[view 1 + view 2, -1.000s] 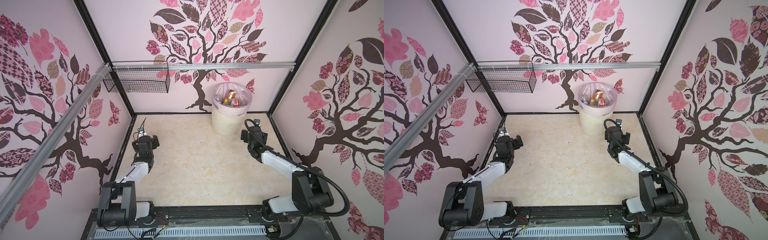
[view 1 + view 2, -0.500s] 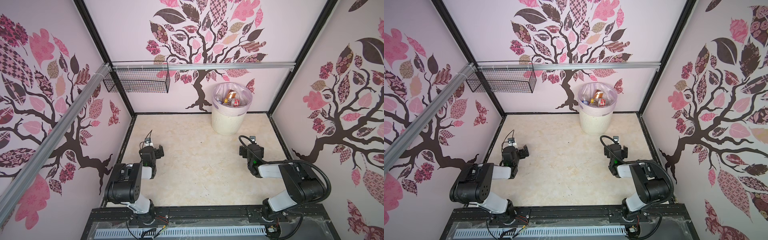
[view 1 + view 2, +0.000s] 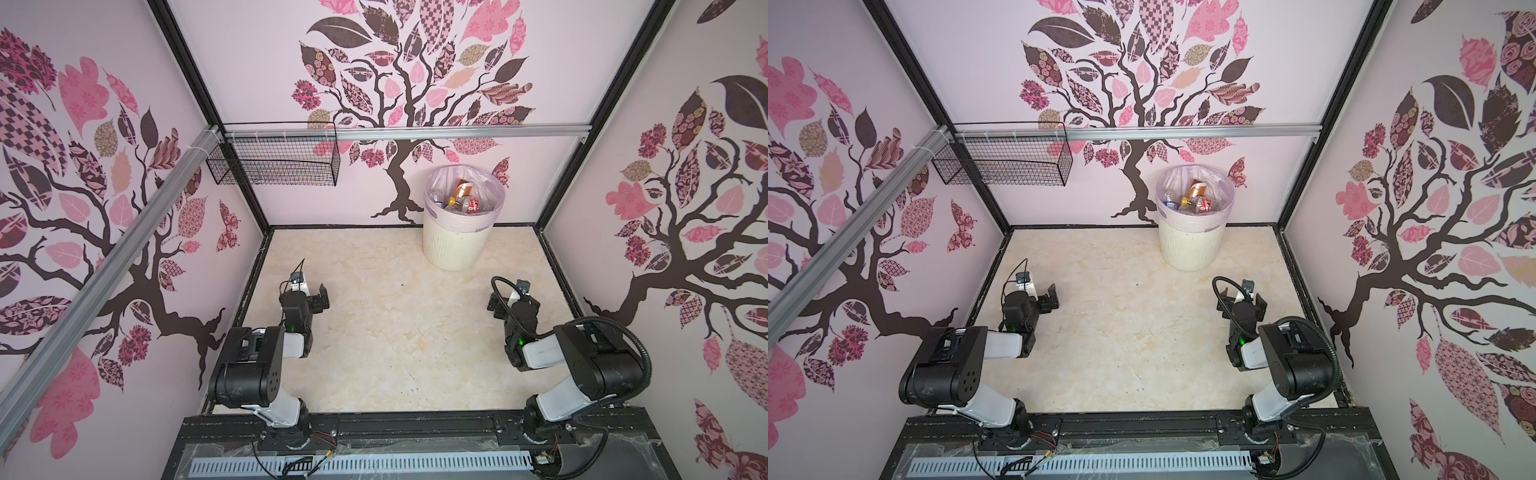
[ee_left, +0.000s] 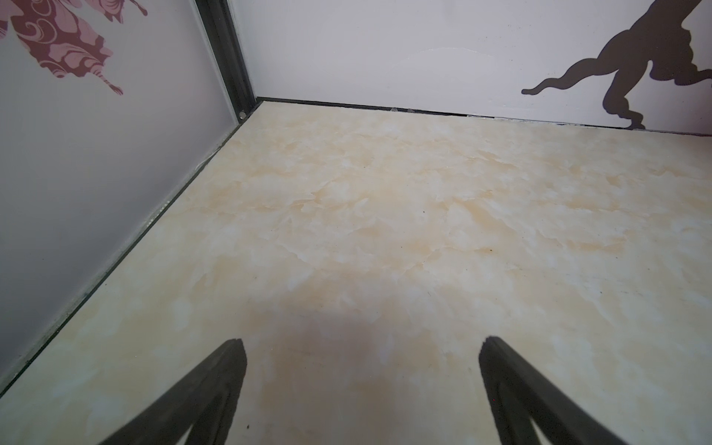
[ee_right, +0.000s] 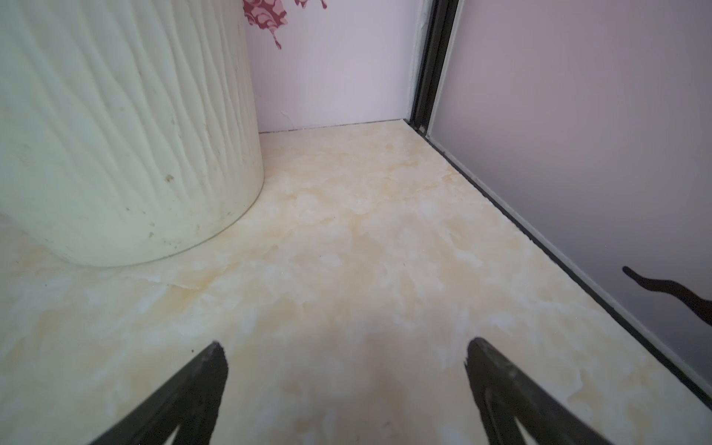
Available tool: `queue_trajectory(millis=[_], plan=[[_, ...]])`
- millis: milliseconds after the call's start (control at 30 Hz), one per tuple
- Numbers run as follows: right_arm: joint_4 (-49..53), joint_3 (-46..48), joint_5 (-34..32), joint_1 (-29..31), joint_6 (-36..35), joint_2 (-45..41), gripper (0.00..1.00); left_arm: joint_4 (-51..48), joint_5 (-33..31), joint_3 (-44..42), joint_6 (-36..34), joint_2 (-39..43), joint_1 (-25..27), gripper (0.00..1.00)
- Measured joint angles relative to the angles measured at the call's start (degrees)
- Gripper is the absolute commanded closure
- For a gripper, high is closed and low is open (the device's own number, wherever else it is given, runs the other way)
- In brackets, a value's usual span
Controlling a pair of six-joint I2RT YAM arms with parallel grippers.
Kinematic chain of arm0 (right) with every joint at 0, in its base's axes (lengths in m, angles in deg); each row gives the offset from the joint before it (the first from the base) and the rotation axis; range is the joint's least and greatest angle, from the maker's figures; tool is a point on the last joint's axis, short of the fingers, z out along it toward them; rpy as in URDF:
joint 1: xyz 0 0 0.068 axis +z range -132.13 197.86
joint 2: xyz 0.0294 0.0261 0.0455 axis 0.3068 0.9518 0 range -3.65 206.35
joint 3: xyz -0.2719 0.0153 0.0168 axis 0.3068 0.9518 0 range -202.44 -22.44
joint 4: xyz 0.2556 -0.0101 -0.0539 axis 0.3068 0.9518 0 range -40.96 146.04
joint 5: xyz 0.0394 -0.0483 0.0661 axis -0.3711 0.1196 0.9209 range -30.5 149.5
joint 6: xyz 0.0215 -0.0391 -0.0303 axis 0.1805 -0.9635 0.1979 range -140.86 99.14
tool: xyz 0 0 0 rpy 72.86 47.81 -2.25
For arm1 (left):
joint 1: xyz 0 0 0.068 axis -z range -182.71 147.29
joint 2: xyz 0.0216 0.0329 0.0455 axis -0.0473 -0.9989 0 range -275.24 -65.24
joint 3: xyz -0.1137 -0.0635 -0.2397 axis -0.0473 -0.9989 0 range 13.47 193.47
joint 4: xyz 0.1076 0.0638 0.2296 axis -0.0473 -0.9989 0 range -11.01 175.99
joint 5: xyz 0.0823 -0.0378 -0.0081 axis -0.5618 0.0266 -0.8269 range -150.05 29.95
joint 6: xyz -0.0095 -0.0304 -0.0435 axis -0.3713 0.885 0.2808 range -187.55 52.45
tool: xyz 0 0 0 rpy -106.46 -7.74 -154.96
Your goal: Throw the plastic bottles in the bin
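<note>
The bin [image 3: 455,245] [image 3: 1190,249], cream and ribbed with a pale pink liner, stands on the floor against the back wall. Several plastic bottles [image 3: 461,199] [image 3: 1196,201] lie inside it; no bottle shows on the floor. My left gripper [image 3: 309,294] [image 3: 1041,298] sits low at the left side, open, with only bare floor between its fingers in the left wrist view [image 4: 362,346]. At the right, a short way in front of the bin, my right gripper [image 3: 513,297] [image 3: 1241,300] is open and empty [image 5: 345,346]. The bin's wall [image 5: 115,135] fills one side of the right wrist view.
A black wire basket [image 3: 274,162] hangs from the aluminium rail [image 3: 415,133] at the back left. Patterned walls stand close beside each arm. Both arms are folded back near the black front rail [image 3: 415,424].
Both arms have drawn back toward the front rail and folded down, bringing the grippers lower and away from the back wall and the bin. Both stayed open.
</note>
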Motion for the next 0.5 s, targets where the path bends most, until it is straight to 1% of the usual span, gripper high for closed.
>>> queue_trajectory(millis=[500], plan=[[0.22,-0.55,0.0,0.0,0.5,0.0,0.0,-0.02,0.02,0.0,0.0,0.0,0.0,0.01]])
